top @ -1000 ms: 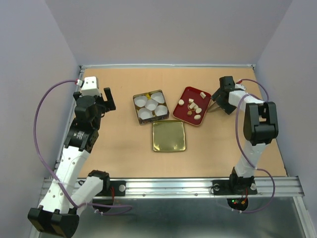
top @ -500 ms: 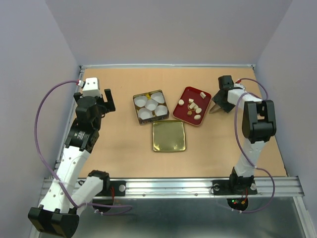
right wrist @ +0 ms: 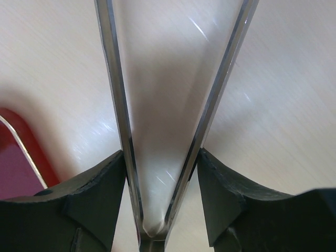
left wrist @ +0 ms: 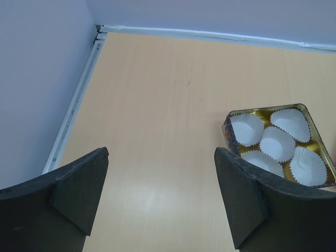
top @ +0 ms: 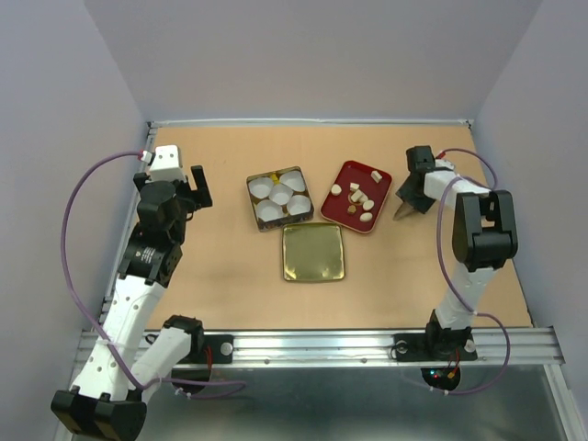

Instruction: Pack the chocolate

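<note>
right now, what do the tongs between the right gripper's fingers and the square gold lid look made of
tongs: polished metal, likely steel; thin mirror-bright strips with sharp glints along their edges.
square gold lid: glossy gold surface, probably tin or foil-faced card; it shows a soft sheen and a raised rim, but the look leaves it open.

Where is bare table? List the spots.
Free: far strip behind the box and red tray; wide stretch between left claw and lid; near-right corner beside the lid. Crowded: box, lid, tray clustered at centre, right claw and tongs beside the tray.
</note>
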Motion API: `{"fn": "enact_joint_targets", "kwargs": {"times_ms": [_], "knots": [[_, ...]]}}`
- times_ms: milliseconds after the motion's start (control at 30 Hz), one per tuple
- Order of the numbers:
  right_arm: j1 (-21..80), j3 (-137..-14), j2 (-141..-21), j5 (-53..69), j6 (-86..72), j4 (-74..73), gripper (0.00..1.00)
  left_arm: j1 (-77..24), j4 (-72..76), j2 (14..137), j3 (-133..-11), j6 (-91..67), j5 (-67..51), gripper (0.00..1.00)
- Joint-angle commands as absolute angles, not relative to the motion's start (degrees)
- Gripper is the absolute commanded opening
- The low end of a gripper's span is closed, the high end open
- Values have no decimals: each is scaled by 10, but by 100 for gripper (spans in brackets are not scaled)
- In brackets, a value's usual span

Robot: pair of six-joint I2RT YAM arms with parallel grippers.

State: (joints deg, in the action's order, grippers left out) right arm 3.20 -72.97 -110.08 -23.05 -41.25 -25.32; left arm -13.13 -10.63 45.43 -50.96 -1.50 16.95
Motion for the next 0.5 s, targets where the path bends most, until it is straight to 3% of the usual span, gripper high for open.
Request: {"fn": "enact_joint_targets", "kwargs": {"times_ms": [0, 467], "knots": [[37, -695, -1035, -228, -376, -266, 61, -132, -94, 445, -502, -8, 170, 93], [36, -616, -838, -146, -291, -292, 61, -132, -76, 473, -517, -9, 129, 93]]}}
